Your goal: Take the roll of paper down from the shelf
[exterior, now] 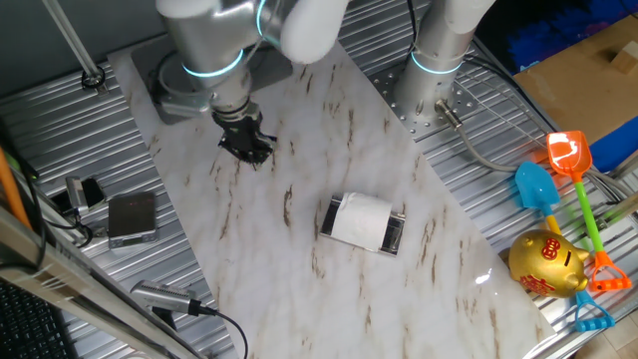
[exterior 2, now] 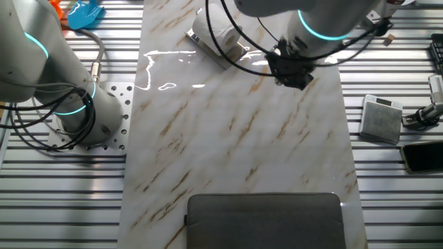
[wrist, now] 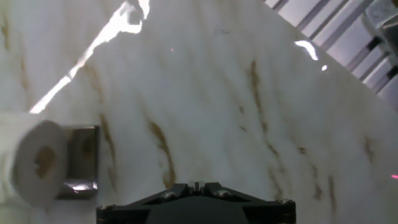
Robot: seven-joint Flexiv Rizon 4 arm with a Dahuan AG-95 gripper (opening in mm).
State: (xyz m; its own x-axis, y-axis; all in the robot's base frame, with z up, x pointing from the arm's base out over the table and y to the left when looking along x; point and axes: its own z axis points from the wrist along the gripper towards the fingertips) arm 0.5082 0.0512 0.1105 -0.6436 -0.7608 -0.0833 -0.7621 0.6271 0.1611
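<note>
A: What sits nearest the hand camera?

B: The dark body of the gripper (wrist: 196, 200) fills the bottom edge, with bare marble tabletop (wrist: 217, 106) ahead of it. The fingertips show in that view, closed together. It holds nothing.

A: And the roll of paper?

B: The roll of paper (wrist: 34, 163) lies at the left edge of the hand view, on its side on the shelf (wrist: 81, 158). Its hollow core faces the camera there, so the long axis runs level, roughly toward the hand. In one fixed view the roll (exterior: 361, 220) covers most of the shelf (exterior: 394, 235), whose dark ends show on either side.

A: How far off is the hand?

B: The gripper (exterior: 246, 143) hangs over the marble well apart from the roll, with open tabletop between them.

A: What lies around?

B: A small grey box (exterior: 132, 217) sits on the ribbed metal beside the marble. A flat grey plate (exterior 2: 264, 220) lies at one end of the slab. Farther off, past the roll, stand a gold piggy bank (exterior: 547, 263) and bright toy shovels (exterior: 568, 160). A second arm's base (exterior: 434, 80) stands by the slab edge.
</note>
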